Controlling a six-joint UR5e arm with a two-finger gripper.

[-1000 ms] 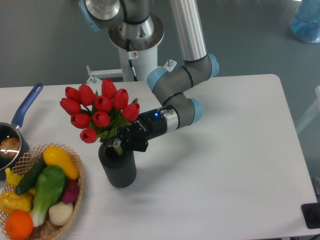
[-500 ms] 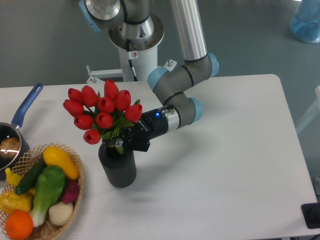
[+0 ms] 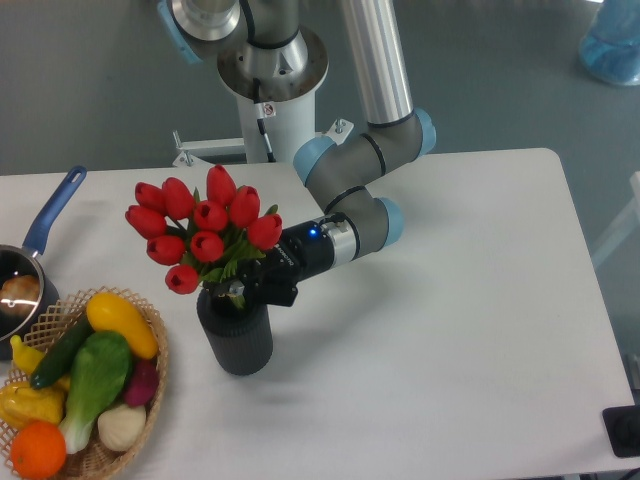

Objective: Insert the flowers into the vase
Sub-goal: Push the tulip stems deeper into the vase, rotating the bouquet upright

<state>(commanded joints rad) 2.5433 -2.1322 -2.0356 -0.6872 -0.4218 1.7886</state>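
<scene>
The arm [image 3: 365, 170] is reaching down and leftward from its base, its wrist lying nearly level above the worktop [image 3: 450, 330]. The end effector [image 3: 243, 288] is gripping the flowers [image 3: 205, 225] at their green stems, just over the rim of the vase [image 3: 236, 335]. The flowers (red closed buds, bound together) are leaning slightly left, with their stem ends sitting in the vase mouth. The vase is standing upright, just beside a wicker basket [image 3: 150, 385] of toy produce; a blue-handled saucepan [image 3: 30, 260] is lying at the left edge, and open worktop is extending rightward
</scene>
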